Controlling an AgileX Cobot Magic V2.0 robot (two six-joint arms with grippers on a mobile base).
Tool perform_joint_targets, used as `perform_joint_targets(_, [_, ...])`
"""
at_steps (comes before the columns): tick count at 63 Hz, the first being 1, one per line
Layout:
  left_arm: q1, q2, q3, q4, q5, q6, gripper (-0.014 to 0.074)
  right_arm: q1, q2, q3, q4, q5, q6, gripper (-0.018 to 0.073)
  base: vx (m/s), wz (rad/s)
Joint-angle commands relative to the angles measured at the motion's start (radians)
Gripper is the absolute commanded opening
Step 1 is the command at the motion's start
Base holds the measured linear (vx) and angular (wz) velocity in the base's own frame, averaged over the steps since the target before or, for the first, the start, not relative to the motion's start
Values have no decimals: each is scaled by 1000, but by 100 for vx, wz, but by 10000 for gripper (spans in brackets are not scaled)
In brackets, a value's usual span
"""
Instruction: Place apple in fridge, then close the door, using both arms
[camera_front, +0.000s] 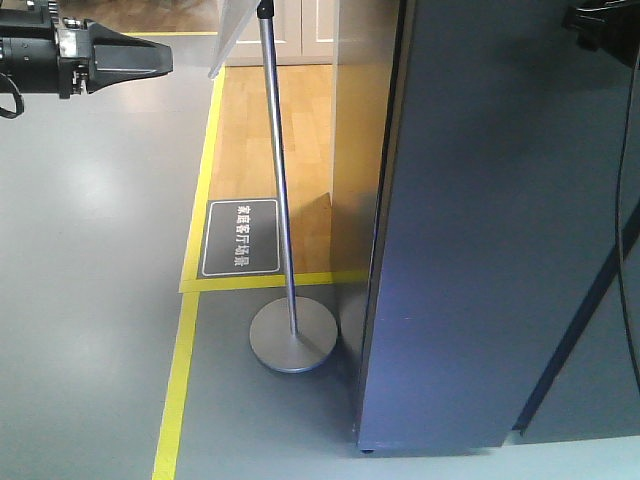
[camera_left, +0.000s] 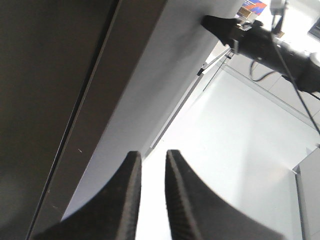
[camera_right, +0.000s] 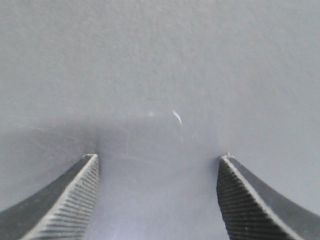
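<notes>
The dark grey fridge (camera_front: 470, 250) stands at the right of the front view. Its flat grey door face (camera_right: 160, 75) fills the right wrist view. My right gripper (camera_right: 159, 157) is open and empty, with both fingertips close against that face. It also shows in the left wrist view (camera_left: 212, 22) with its tip at the grey face. The right arm (camera_front: 600, 25) shows at the top right corner. My left gripper (camera_front: 160, 58) is at the top left, clear of the fridge. Its fingers (camera_left: 131, 165) are nearly together and hold nothing. The apple is out of view.
A metal pole on a round base (camera_front: 292, 335) stands just left of the fridge. A dark floor sign (camera_front: 241, 237) lies on the wooden floor, and yellow tape lines (camera_front: 180, 380) mark the grey floor. Wooden floor lies behind. A black cable (camera_front: 580, 330) hangs across the fridge front.
</notes>
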Motion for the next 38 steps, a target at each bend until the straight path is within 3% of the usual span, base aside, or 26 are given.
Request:
perform_joint_targets(1, [2, -52, -29, -56, 12, -4, 129, -8, 11, -93, -11, 75, -5, 489, 0, 0])
perform_joint_targets(12, [2, -52, -29, -56, 19, -4, 129, -7, 62, -201, -12, 189, 2, 489, 0, 0])
perform_joint_targets(24, [2, -52, -29, -59, 17, -4, 129, -7, 22, -211, -35, 305, -22, 454, -1, -4])
perform_joint_targets(30, [2, -57, -29, -59, 2, -4, 128, -7, -31, -211, -58, 400, -33, 387, 0, -2])
perform_joint_targets(38, [2, -78, -31, -83, -30, -4, 114, -7, -125, -211, -63, 572, -49, 211, 0, 1])
